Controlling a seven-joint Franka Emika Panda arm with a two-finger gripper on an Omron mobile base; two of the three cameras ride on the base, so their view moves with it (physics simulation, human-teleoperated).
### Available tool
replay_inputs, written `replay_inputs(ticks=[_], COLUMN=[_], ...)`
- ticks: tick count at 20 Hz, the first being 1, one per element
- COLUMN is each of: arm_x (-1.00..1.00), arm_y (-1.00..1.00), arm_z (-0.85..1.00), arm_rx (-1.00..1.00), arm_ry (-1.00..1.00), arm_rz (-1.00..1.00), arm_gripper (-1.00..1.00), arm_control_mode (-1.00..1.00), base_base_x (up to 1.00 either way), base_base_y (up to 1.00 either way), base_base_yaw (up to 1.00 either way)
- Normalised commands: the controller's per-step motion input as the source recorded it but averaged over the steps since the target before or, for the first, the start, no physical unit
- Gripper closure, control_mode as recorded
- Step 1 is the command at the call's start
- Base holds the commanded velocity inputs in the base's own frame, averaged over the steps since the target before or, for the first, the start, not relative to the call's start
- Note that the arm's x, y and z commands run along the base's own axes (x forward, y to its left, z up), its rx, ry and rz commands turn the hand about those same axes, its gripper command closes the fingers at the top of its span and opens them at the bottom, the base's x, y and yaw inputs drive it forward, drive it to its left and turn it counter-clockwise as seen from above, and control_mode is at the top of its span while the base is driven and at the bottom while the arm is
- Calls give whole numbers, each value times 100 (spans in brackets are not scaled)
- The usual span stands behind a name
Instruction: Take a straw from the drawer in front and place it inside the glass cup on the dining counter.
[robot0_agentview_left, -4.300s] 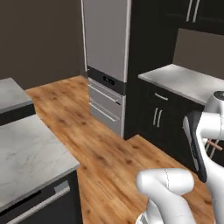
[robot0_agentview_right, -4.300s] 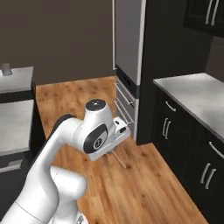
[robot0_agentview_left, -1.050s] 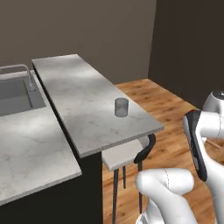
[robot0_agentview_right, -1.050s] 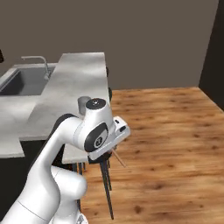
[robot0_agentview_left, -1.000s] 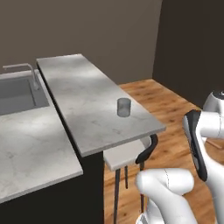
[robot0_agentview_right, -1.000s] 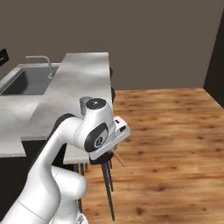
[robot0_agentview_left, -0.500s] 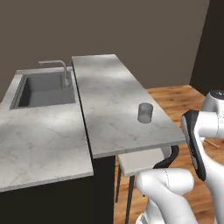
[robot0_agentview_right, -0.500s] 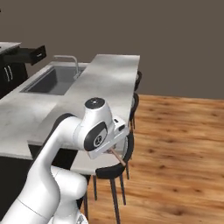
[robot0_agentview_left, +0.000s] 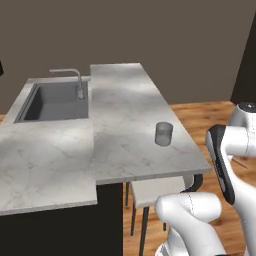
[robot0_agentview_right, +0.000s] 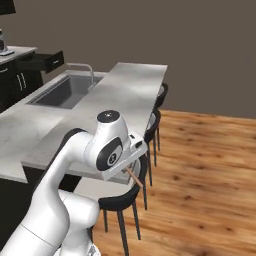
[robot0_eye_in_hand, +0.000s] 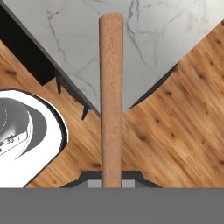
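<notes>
Tan straw (robot0_eye_in_hand: 111, 96) in hand, glass cup (robot0_agentview_left: 163, 134) on dining counter (robot0_agentview_left: 130, 115).

Straw (robot0_eye_in_hand: 111, 100) reads tan-brown, faint wood grain, matte. Table (robot0_agentview_left: 125, 115) is pale white marble w/ thin grey veins; base black. Glass cup (robot0_agentview_left: 163, 134) clear greyish, see-through. Sink (robot0_agentview_left: 56, 101) dark grey, faucet (robot0_agentview_left: 75, 80) silvery. Floor (robot0_agentview_right: 200, 165) warm orange-brown planks, darker knots. Stools (robot0_agentview_right: 125, 197) black w/ pale seat. Back wall (robot0_agentview_left: 125, 30) flat dull brown-grey. Drawer (robot0_agentview_right: 45, 61) black, left bkgd.
</notes>
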Motion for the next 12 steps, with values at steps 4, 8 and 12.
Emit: replay_inputs(ticks=[4, 8, 12], arm_x=[0, 0, 0], arm_y=[0, 0, 0], arm_z=[0, 0, 0], arm_rx=[0, 0, 0], arm_ry=[0, 0, 0], arm_rz=[0, 0, 0], arm_gripper=[100, 100, 100], arm_control_mode=[100, 100, 100], base_base_x=[30, 1, 0], base_base_y=[-23, -6, 0], base_base_yaw=[12, 13, 8])
